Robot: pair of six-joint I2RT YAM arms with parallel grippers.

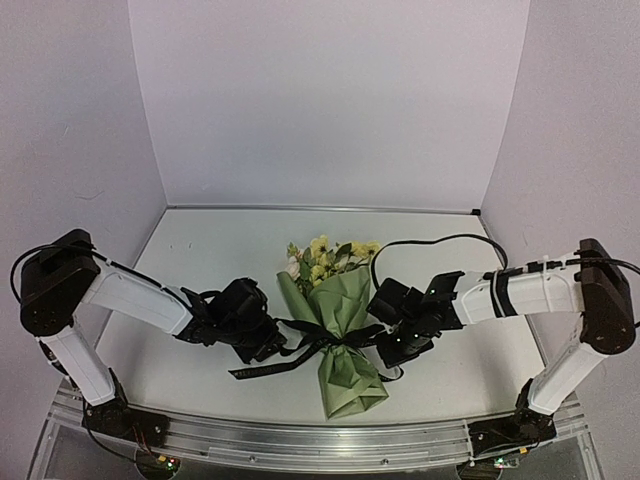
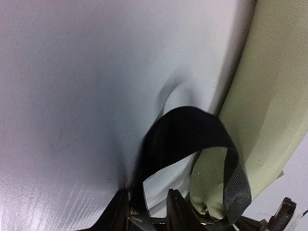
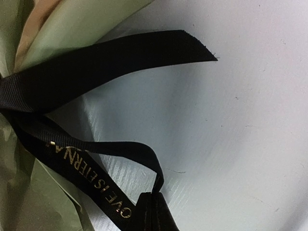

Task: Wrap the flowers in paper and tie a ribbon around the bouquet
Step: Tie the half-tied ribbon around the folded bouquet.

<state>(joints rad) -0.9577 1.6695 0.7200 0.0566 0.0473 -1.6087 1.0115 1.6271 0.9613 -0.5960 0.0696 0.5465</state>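
The bouquet (image 1: 340,310) lies mid-table, with the yellow flowers (image 1: 322,258) pointing away from me and the olive paper (image 1: 350,380) cone flaring toward me. The black ribbon (image 1: 262,367) is wound round its waist, and a tail trails to the left. My left gripper (image 1: 275,345) is at the bouquet's left. In the left wrist view its jaws (image 2: 147,207) stand apart, with a ribbon (image 2: 187,125) loop running down between them beside the paper (image 2: 269,106). My right gripper (image 1: 385,345) is at the right side. In the right wrist view it (image 3: 155,199) is shut, pinching a fold of the lettered ribbon (image 3: 96,67).
A black cable (image 1: 430,240) arcs over the white table (image 1: 220,250) behind the right arm. A metal rail (image 1: 320,440) runs along the near edge. Pale walls close in the back and both sides.
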